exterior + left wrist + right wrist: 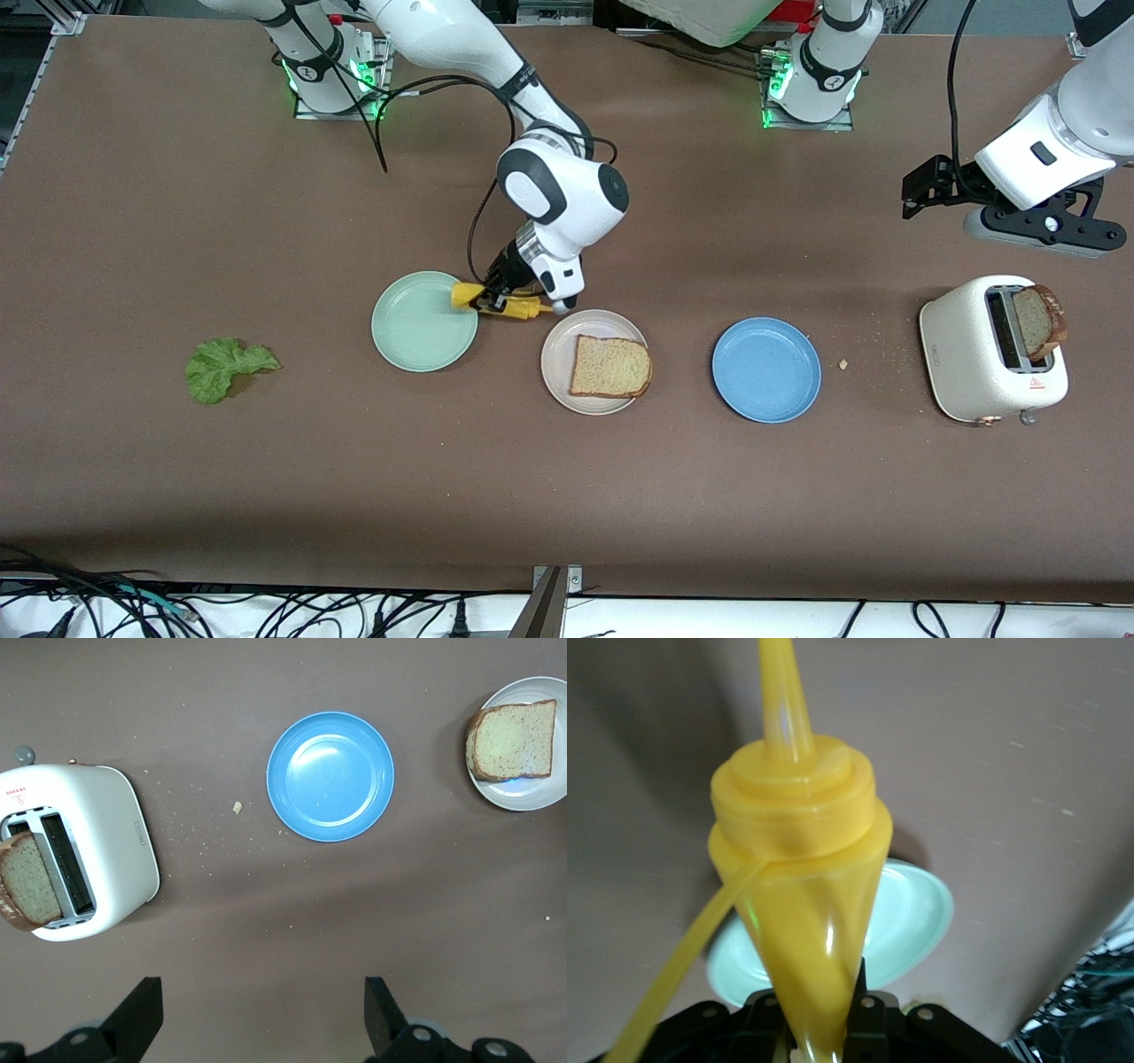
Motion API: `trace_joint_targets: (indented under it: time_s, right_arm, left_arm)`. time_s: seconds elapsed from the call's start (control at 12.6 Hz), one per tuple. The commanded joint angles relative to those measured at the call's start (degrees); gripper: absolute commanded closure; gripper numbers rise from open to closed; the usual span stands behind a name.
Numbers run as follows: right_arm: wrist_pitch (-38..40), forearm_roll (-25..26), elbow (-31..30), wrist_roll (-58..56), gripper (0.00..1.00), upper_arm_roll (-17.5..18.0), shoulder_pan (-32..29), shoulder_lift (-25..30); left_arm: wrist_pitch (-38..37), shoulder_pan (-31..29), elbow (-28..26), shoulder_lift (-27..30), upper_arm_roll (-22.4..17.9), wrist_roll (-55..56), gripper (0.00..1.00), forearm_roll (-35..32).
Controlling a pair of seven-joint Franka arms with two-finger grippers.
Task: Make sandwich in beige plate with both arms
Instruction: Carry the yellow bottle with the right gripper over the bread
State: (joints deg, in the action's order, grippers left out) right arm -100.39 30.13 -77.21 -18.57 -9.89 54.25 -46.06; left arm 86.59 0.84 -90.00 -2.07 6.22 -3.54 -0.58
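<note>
The beige plate (554,368) holds one slice of toasted bread (609,366). My right gripper (496,288) is shut on a yellow squeeze bottle (505,303), held tilted low over the table between the mint-green plate (423,321) and the beige plate. In the right wrist view the fingers pinch the bottle (802,868) with its nozzle pointing away. A second bread slice (1038,321) stands in the white toaster (974,354). A lettuce leaf (223,366) lies toward the right arm's end. My left gripper (917,190) hangs open and holds nothing (263,992) above the table beside the toaster (106,842).
A blue plate (766,369) with nothing on it sits between the beige plate and the toaster. Crumbs (843,363) lie scattered beside the toaster. The left wrist view also shows the blue plate (330,775) and the beige plate (532,793) with its bread (514,740).
</note>
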Motion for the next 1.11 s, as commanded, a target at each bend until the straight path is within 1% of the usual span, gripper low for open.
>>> trace_joint_targets:
  time_s: [0.0,0.08,0.4,0.63,1.03]
  right_arm:
    - [1.9,0.5,9.3,-2.3,1.0,-2.1,0.4,-5.5]
    - [1.9,0.4,11.6,-2.3,1.0,-2.2,0.7,-7.2]
    - [-0.2,0.4,14.1,-2.5,1.0,-4.2,0.8,-9.7]
    - [-0.2,0.4,16.5,-2.5,1.0,-4.4,1.0,-11.6]
    - [-0.2,0.4,16.7,-2.5,1.0,-5.6,2.0,-12.3]
  left_arm:
    - [-1.2,-0.6,0.8,0.2,0.2,-0.7,0.0,1.6]
    - [-1.2,-0.6,0.8,0.2,0.2,-0.7,0.0,1.6]
    - [-1.2,-0.6,0.8,0.2,0.2,-0.7,0.0,1.6]
    - [-1.2,-0.6,0.8,0.2,0.2,-0.7,0.0,1.6]
    - [-1.2,-0.6,0.8,0.2,0.2,-0.7,0.0,1.6]
